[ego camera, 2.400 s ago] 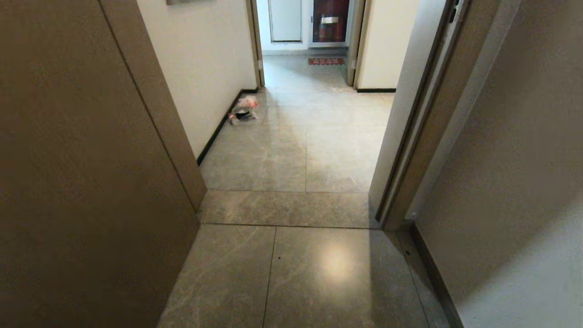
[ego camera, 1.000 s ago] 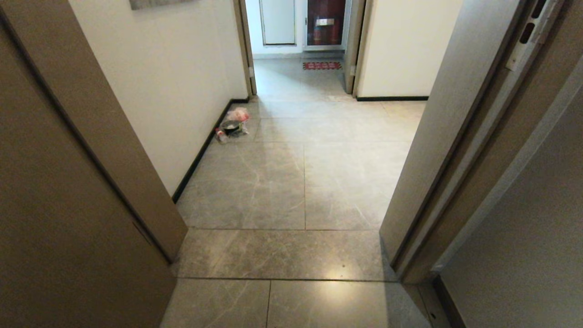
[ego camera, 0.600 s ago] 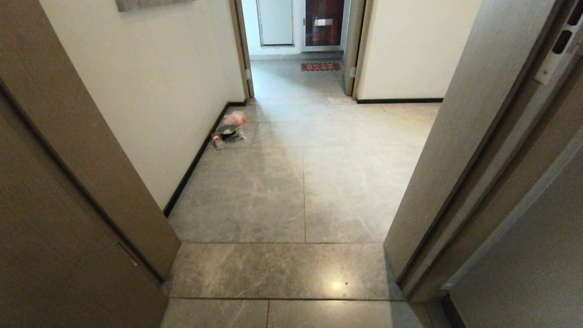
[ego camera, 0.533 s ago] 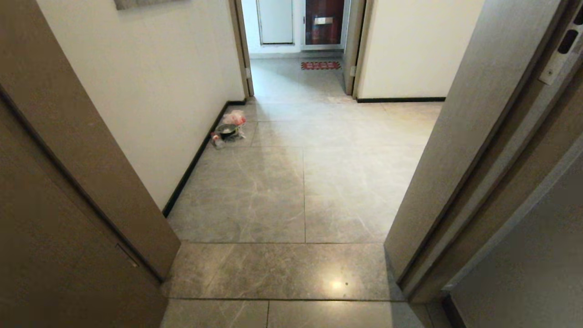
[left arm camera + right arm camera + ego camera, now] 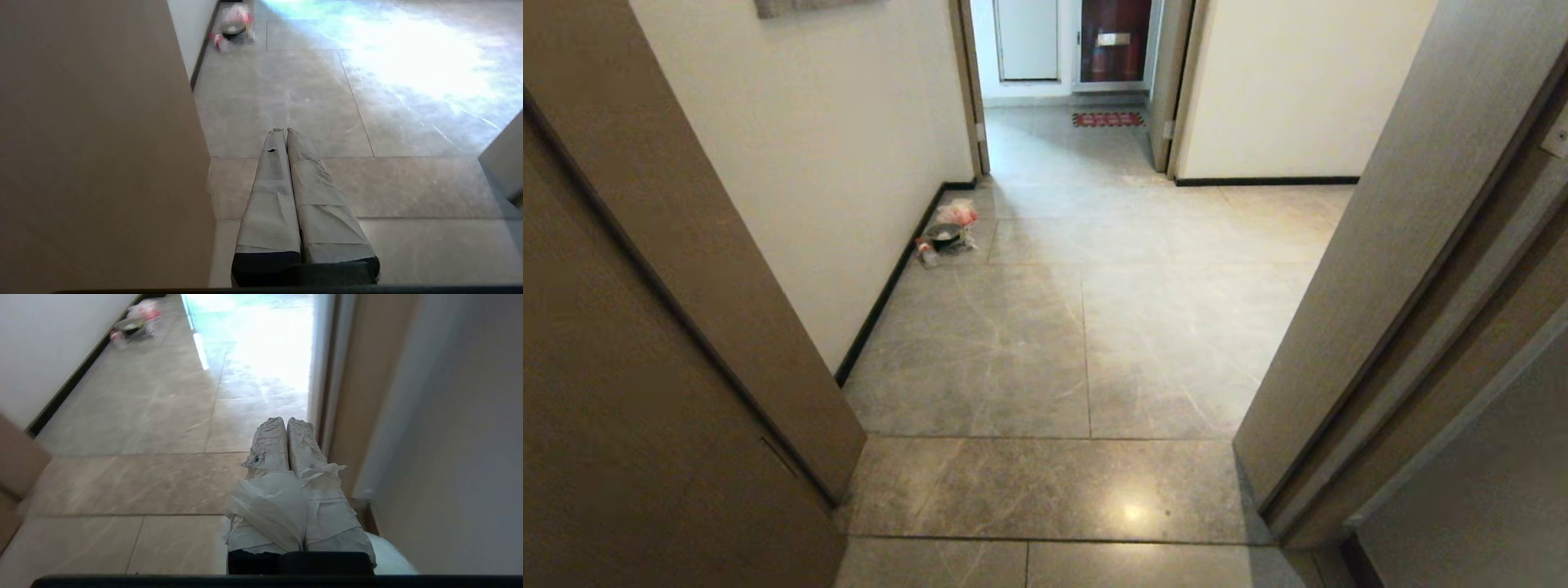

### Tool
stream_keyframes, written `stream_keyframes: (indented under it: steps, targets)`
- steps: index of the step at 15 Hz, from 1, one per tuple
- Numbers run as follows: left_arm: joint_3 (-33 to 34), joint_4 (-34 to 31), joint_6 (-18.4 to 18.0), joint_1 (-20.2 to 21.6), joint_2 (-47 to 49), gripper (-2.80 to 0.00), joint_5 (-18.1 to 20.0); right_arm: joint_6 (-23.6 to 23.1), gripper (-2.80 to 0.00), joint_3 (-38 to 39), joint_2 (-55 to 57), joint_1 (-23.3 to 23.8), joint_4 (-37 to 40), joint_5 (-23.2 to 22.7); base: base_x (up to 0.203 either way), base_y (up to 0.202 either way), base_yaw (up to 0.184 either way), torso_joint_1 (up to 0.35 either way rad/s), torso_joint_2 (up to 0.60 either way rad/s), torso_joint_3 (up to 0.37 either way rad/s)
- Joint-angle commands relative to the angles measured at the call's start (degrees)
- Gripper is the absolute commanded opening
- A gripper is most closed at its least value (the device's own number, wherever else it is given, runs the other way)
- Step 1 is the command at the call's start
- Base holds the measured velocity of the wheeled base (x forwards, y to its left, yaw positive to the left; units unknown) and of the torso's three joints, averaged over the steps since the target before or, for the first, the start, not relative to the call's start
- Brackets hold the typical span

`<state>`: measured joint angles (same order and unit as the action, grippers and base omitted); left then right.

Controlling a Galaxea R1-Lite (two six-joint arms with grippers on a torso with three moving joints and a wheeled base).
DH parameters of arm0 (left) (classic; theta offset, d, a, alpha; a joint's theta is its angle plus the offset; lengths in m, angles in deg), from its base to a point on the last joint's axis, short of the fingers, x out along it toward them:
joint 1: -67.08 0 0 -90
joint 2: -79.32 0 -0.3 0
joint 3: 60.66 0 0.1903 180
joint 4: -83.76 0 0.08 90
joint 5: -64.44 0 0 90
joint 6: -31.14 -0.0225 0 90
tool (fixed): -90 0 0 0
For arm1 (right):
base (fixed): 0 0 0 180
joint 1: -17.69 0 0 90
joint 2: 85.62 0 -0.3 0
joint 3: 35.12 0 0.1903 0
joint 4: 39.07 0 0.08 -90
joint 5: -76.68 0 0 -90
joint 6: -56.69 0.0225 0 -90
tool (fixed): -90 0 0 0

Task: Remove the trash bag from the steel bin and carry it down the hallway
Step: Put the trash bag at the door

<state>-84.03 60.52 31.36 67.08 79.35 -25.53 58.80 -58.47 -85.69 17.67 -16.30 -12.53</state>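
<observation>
The hallway floor of grey marble-look tiles runs ahead between off-white walls. Neither arm shows in the head view. In the right wrist view my right gripper is shut, its tape-wrapped fingers pressed together. A fold of the thin white trash bag is pinched between them near their base. More of the bag bulges below the gripper. In the left wrist view my left gripper is shut with nothing in it, beside a brown door panel. The steel bin is out of view.
A brown door frame stands close on the left and an open door's edge close on the right. A small red-and-white bag with a dark bowl lies by the left wall's baseboard. A red mat lies at the far doorway.
The whole head view has shifted: the camera has come forward into the door opening, the frames on both sides now nearer, with a slight shift at the end. Nothing on the floor has moved.
</observation>
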Motion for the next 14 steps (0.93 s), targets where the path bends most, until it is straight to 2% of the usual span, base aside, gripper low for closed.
stream_keyframes:
  steps: [1,14]
  targets:
    - [0.0,0.0,0.0,0.0,0.0,-2.8,0.0,0.0,-2.8,0.0,0.1,0.0,-0.1,0.0,0.048,0.007,-0.002,-0.006,0.0,0.006]
    - [0.0,0.0,0.0,0.0,0.0,-2.8,0.0,0.0,-2.8,0.0,0.1,0.0,-0.1,0.0,0.177,0.0,-0.003,0.002,0.0,0.003]
